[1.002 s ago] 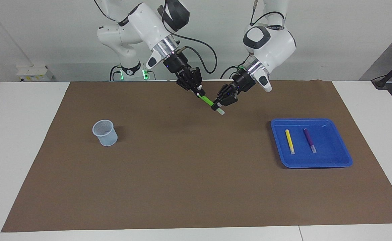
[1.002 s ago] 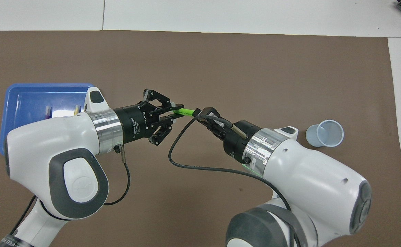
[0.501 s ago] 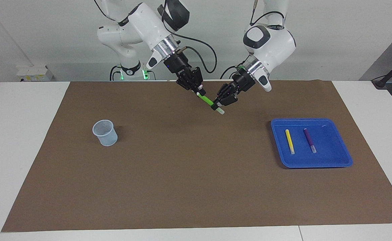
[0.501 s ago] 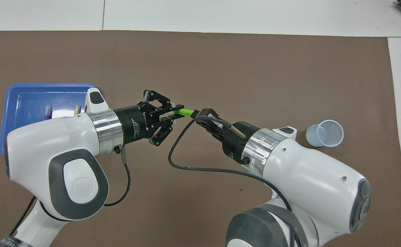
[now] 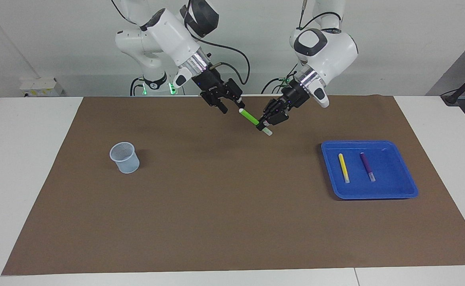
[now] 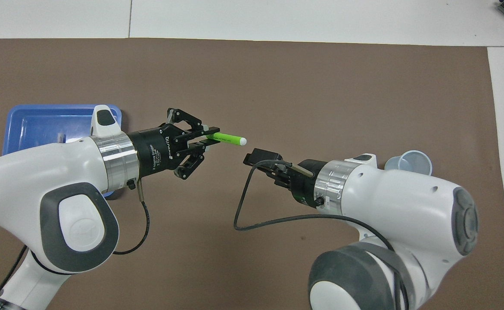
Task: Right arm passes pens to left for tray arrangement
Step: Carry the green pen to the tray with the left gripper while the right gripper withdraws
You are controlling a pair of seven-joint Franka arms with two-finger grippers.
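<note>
left arm (image 6: 49,189) hides most of the tray (image 6: 41,118) overhead.

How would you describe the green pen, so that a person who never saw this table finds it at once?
Start at the brown mat and look where the two white arms meet above it. There the left end effector holds the green pen in the air, slanted. The yellow pen and the purple pen lie in the blue tray; only the green one is held up.

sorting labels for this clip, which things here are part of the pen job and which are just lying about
Part of the job:
- green pen, gripped by the left claw in the air over the mat
- right claw, open, clear of the pen
- yellow pen and purple pen, in the blue tray

Lying about:
- pale cup, toward the right arm's end
- brown mat
</note>
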